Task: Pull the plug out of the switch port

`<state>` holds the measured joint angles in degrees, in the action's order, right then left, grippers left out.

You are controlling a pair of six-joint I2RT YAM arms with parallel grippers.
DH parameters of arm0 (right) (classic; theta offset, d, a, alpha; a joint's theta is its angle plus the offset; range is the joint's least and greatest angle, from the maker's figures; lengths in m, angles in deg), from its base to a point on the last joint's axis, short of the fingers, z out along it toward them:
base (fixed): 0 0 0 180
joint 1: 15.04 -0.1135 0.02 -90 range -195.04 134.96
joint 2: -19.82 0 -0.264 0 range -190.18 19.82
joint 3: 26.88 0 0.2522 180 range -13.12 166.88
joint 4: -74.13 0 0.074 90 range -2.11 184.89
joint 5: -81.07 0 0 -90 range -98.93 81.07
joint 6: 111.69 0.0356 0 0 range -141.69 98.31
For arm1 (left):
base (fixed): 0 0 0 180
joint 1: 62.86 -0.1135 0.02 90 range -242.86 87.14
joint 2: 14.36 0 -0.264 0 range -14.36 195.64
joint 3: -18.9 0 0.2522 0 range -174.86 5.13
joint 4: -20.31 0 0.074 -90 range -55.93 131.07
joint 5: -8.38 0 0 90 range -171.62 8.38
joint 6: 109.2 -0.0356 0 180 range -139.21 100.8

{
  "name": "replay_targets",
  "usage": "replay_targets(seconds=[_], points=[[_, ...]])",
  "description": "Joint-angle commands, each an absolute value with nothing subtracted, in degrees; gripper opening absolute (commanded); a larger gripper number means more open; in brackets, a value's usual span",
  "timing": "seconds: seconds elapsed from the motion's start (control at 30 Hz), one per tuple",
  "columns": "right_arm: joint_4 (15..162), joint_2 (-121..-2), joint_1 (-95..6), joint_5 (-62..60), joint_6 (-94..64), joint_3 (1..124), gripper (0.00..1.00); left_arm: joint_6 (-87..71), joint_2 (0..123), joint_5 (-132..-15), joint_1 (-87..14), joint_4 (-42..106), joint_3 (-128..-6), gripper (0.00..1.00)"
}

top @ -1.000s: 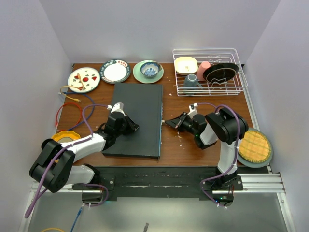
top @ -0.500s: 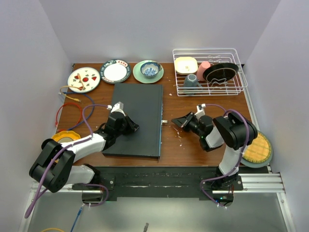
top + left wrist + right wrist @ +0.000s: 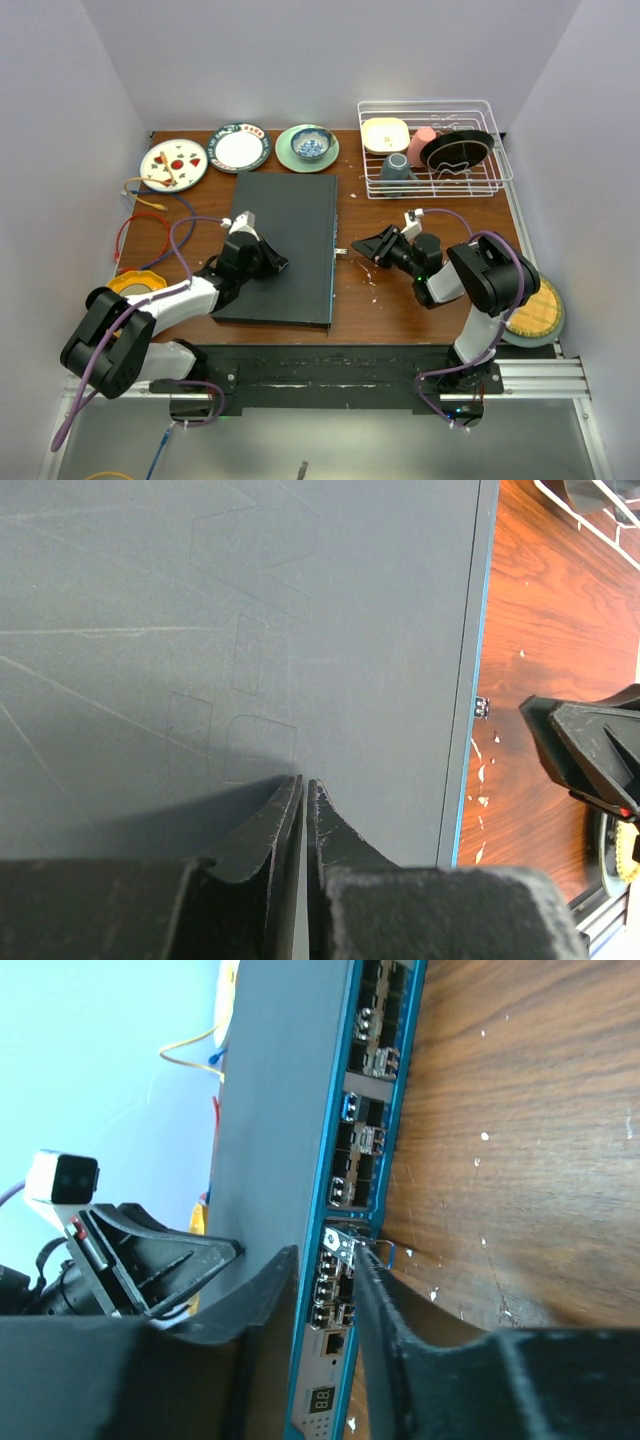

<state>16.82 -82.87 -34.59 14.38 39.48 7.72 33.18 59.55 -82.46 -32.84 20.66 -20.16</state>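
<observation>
plug (image 3: 342, 1244) is tiny, so the right gripper (image 3: 322, 1260), parted a little and empty, may slip off it, and the switch (image 3: 285, 240) may slide under the tight-closed left gripper (image 3: 304, 785).

We're seeing the switch (image 3: 285, 240) lying on the worktop (image 3: 440, 215), left pincer (image 3: 305, 782) sitting on its top, plug (image 3: 341, 251) sticking from its right side, right pincer (image 3: 358, 250) just right of that. Behind it plates (image 3: 238, 148) are lying, rack (image 3: 420, 102) back-right, cables (image 3: 122, 232) left.

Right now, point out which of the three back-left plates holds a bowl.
The green plate, rightmost of the three: a blue bowl sits on it. The white plate and the red-spotted plate hold none.
</observation>
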Motion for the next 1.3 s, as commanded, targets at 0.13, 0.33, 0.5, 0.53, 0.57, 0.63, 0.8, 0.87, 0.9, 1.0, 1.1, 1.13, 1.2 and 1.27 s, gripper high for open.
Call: replay_targets(seconds=[0.13,0.33,0.5,0.53,0.57,0.63,0.8,0.87,0.9,1.0,1.1,1.13,1.2,1.27], points=[[22.8,-83.4,-35.3,16.3,36.1,11.8,0.46,33.0,60.9,-81.9,-32.7,24.7,-17.7,0.11],[27.9,-84.7,-36.7,15.9,34.1,14.6,0.5,33.1,61.0,-81.9,-32.7,24.2,-17.4,0.11],[29.3,-86.7,-37.2,15.9,33.6,16.0,0.51,33.1,61.1,-80.6,-32.7,24.0,-17.2,0.11],[29.2,-87.5,-37.3,16.0,33.8,16.2,0.51,33.0,61.1,-80.6,-32.7,23.9,-17.1,0.11],[29.1,-87.8,-37.3,16.0,33.8,16.2,0.51,33.1,61.2,-80.6,-32.7,23.7,-16.9,0.11],[28.4,-88.5,-37.5,16.1,34.1,16.3,0.51,33.1,61.4,-80.6,-32.7,23.4,-16.8,0.11],[22.2,-91.7,-37.4,16.9,36.6,15.7,0.47,33.4,61.8,-80.1,-32.7,22.6,-16.0,0.11],[18.2,-93.7,-37.4,17.6,37.7,15.5,0.44,33.4,61.7,-80.0,-32.8,22.6,-16.0,0.11],[17.1,-94.3,-37.4,18.2,39.0,15.4,0.42,33.4,61.8,-80.0,-32.7,22.6,-15.9,0.11],[12.7,-96.4,-37.3,18.6,41.1,14.8,0.36,33.4,61.5,-80.2,-32.7,22.8,-15.8,0.11],[11.3,-96.2,-37.3,18.1,41.4,14.1,0.26,33.4,61.2,-80.3,-32.7,22.8,-15.6,0.11],[11.2,-95.9,-37.3,17.6,41.3,13.9,0.24,33.4,61.3,-80.3,-32.8,22.8,-15.6,0.11],[11.8,-95.4,-37.3,17.6,40.8,13.6,0.2,33.4,61.3,-80.4,-32.7,22.7,-15.4,0.11],[12.2,-94.9,-37.1,17.4,40.6,13.5,0.15,33.4,61.2,-80.3,-32.7,22.6,-15.4,0.11]])
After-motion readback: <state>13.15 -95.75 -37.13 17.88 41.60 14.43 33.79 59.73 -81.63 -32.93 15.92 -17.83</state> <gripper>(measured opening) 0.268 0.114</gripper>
